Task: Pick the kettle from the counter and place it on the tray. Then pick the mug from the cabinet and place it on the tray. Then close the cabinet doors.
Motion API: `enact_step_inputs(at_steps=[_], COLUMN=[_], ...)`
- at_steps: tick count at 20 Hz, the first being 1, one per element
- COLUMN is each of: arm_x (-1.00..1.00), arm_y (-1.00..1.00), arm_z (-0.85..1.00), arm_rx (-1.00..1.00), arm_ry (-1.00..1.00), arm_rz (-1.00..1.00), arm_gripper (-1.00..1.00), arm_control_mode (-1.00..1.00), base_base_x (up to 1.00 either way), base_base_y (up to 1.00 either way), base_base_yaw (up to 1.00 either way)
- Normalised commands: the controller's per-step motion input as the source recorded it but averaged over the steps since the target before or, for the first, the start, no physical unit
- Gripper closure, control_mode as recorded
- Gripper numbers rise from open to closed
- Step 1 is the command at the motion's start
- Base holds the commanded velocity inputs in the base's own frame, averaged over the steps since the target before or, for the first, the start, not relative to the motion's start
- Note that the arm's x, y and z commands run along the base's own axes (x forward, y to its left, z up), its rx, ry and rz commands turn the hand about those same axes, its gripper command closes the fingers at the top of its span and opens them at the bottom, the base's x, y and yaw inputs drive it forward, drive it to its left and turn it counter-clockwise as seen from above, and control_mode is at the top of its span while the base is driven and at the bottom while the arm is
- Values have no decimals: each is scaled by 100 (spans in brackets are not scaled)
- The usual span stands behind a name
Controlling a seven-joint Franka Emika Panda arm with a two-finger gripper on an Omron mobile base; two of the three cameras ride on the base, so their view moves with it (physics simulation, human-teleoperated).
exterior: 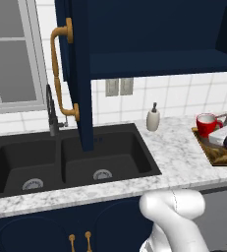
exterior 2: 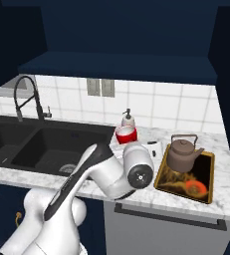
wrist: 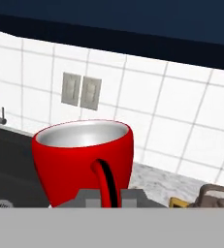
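Mug (wrist: 82, 160) glossy red, round, pale grey inside, upright, mouth up, handle toward camera in hand view; held in pincer (wrist: 109, 197), fingers clamped on handle. Hangs left of tray, near marble worktop (exterior 2: 136, 191). Kettle (exterior 2: 182, 153), squat grey-brown metal, on tray, spout right. Soap bottle (exterior 2: 128, 118) behind mug. Black sink (exterior: 75, 162) left. Cabinet door (exterior: 80, 74) open over sink.

White tiled wall (exterior: 184, 93) carried a double outlet plate (exterior: 119, 87); a grey-framed window (exterior: 12, 59) stood left of it.
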Motion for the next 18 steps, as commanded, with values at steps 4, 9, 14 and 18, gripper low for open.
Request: enact_step_inputs(at_steps=[4, 9, 14, 18], arm_x=[0, -2, 0, 0], arm_y=[-100, -96, -88, -72], arm_z=[-18, -50, -57, -66], arm_rx=[0, 0, 0, 0], arm_ry=[11, 5, 0, 0], arm_rz=[15, 8, 0, 0], arm_gripper=[100, 100, 100, 100], arm_control_mode=[-100, -100, -100, -100], base_base_x=[0, 0, 0, 0], base_base_y=[0, 0, 0, 0], base_base_yaw=[0, 0, 0, 0])
